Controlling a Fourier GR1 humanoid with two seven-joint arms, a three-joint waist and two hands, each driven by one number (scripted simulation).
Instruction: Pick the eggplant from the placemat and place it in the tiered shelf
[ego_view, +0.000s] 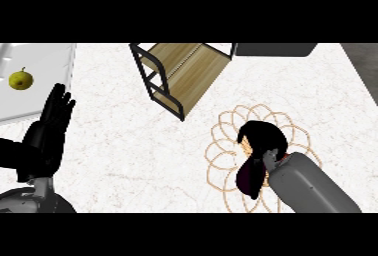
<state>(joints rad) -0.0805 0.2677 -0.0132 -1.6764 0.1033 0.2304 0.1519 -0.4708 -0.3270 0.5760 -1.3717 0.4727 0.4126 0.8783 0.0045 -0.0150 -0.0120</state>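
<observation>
Head view: bench (118, 150)
Right hand (260, 137): fingers curled round eggplant (249, 180), on placemat (221, 150)
Left hand (50, 125): fingers straight, far left of placemat
Tiered shelf (184, 70): above placemat

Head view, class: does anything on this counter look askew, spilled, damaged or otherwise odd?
Nothing stands out. The tiered shelf stands intact on the counter, a pear lies far left, and the right hand curls over the eggplant on the placemat. Nothing spilled.
</observation>
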